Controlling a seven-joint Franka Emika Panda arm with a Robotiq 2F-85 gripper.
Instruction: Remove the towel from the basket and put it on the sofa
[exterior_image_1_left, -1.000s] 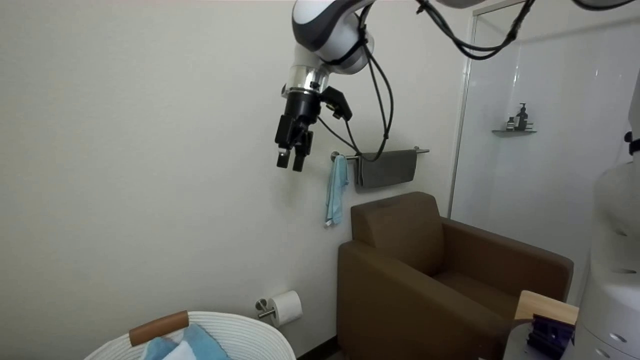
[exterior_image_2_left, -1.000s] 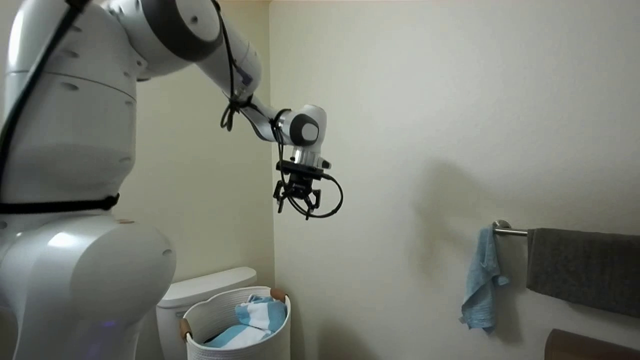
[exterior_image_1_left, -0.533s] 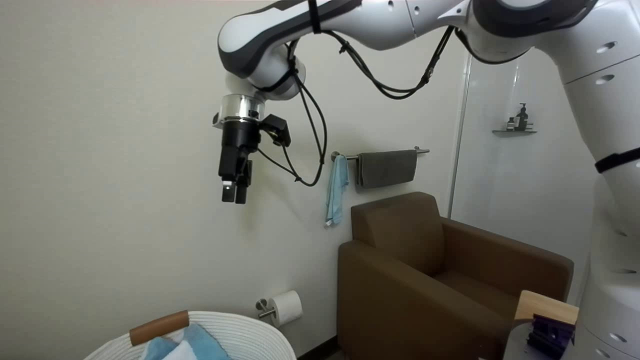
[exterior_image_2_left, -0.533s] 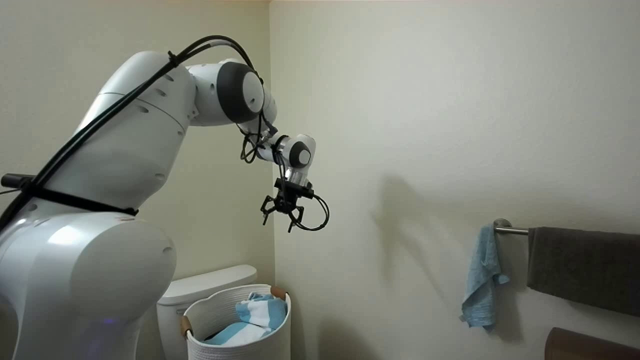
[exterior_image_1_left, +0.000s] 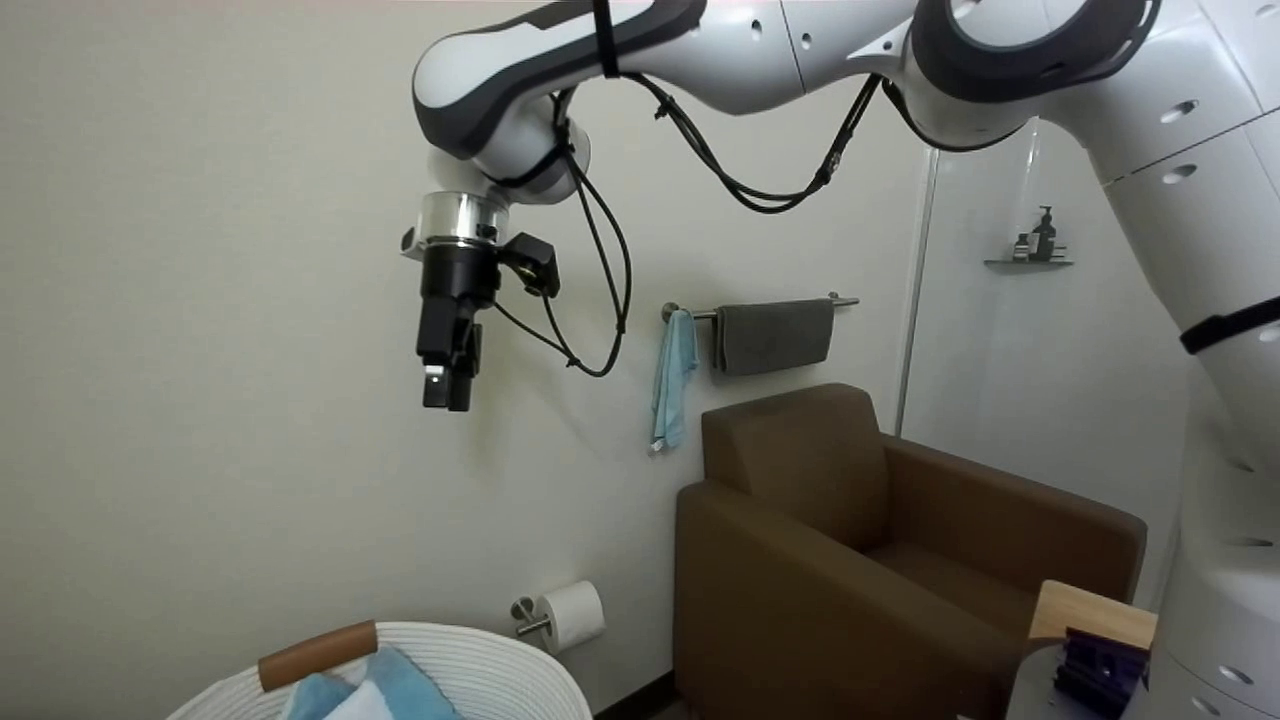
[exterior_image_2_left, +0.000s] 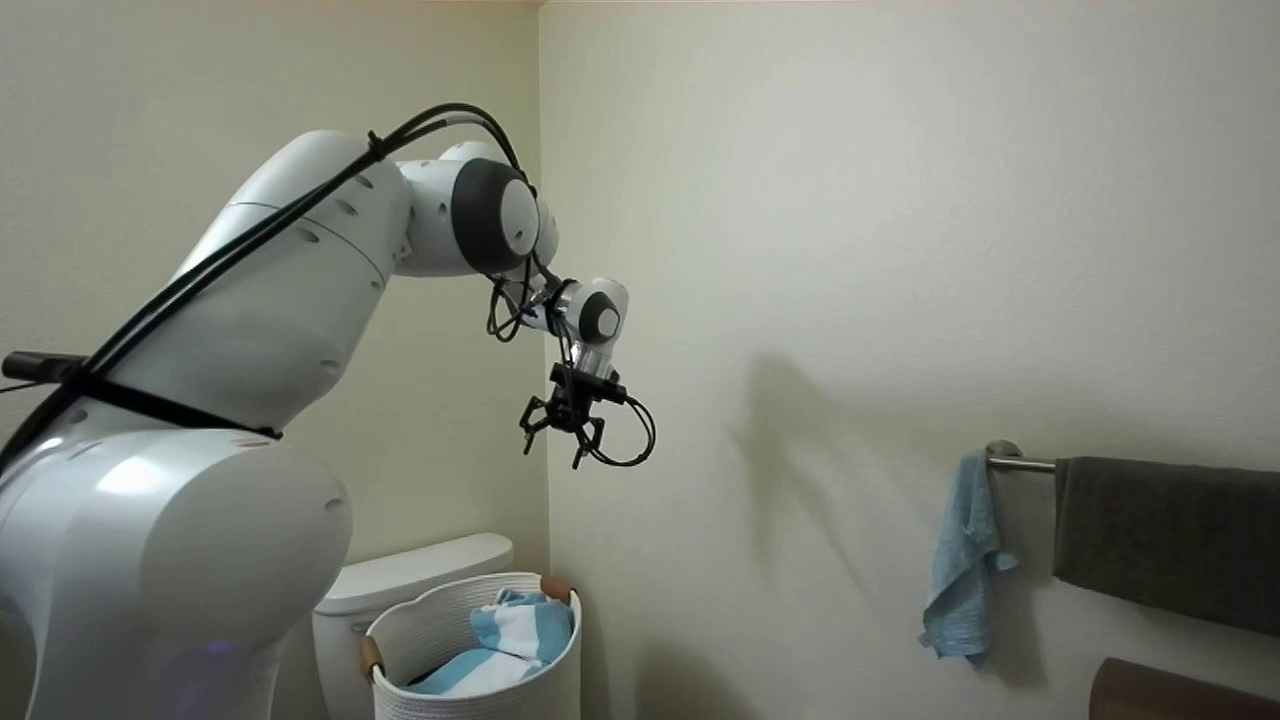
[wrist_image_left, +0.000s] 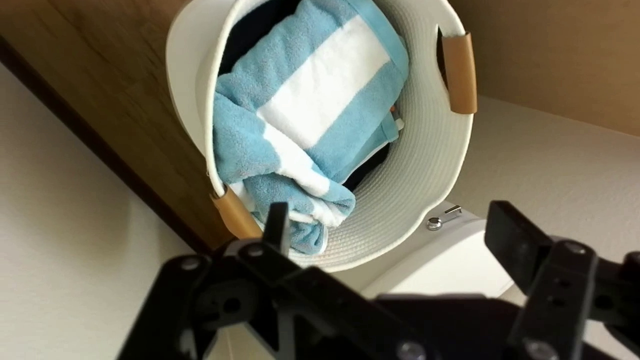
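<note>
Wrist view: towel (wrist_image_left: 306, 116), in basket (wrist_image_left: 427, 160), is listed at eleven o'clock from spread fingers (wrist_image_left: 277, 226); reach presumed in hand, descent required next.

Compared with a second ago, black two-finger gripper (exterior_image_1_left: 447, 403) shifted left and down in an exterior view, now hanging closer to vertical and nearer the wide round white ribbed basket (exterior_image_1_left: 510, 665); in an exterior view the gripper (exterior_image_2_left: 552, 458) also sits lower, slightly left and farther from the camera. White jointed robot arm with dark grey rings (exterior_image_1_left: 735, 55) swung left and dropped with it, more of its links in frame at upper right. Soft grey shadow (exterior_image_2_left: 780, 420) slid left.
</note>
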